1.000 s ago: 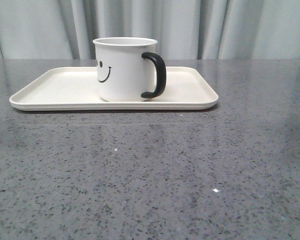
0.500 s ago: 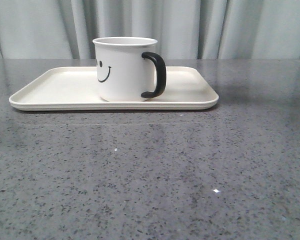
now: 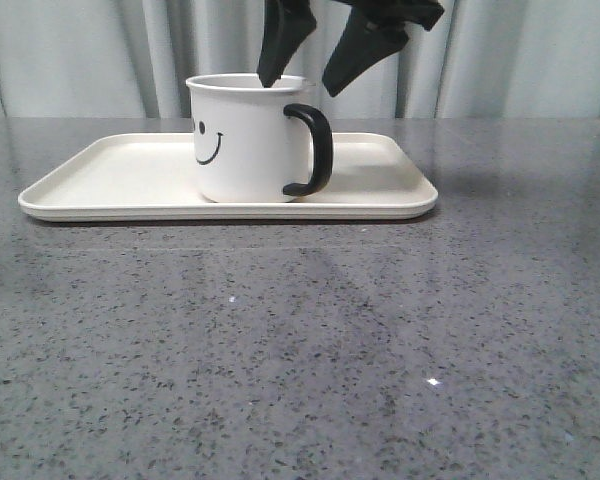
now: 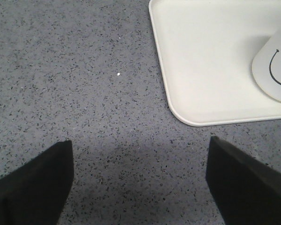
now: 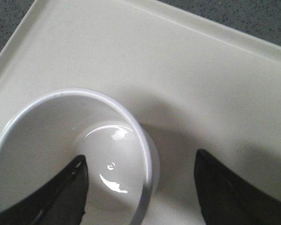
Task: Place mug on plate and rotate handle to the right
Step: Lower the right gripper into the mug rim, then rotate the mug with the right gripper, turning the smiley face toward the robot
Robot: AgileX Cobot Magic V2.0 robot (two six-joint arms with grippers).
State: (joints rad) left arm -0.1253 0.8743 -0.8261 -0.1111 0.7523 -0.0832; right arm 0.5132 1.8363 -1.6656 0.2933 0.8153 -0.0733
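While the right gripper hangs open and empty astride the mug rim, its fingers should close gently, keeping the handle rightward.

A dark grey speckled stone-look table fills the lower part of the front view, its polished top flecked with black and white grains and showing faint pale reflections. Along the far edge of the table hangs a pale grey-green pleated fabric curtain, its vertical folds spanning the whole width behind. In the left wrist view the same speckled table surface carries one small white fleck
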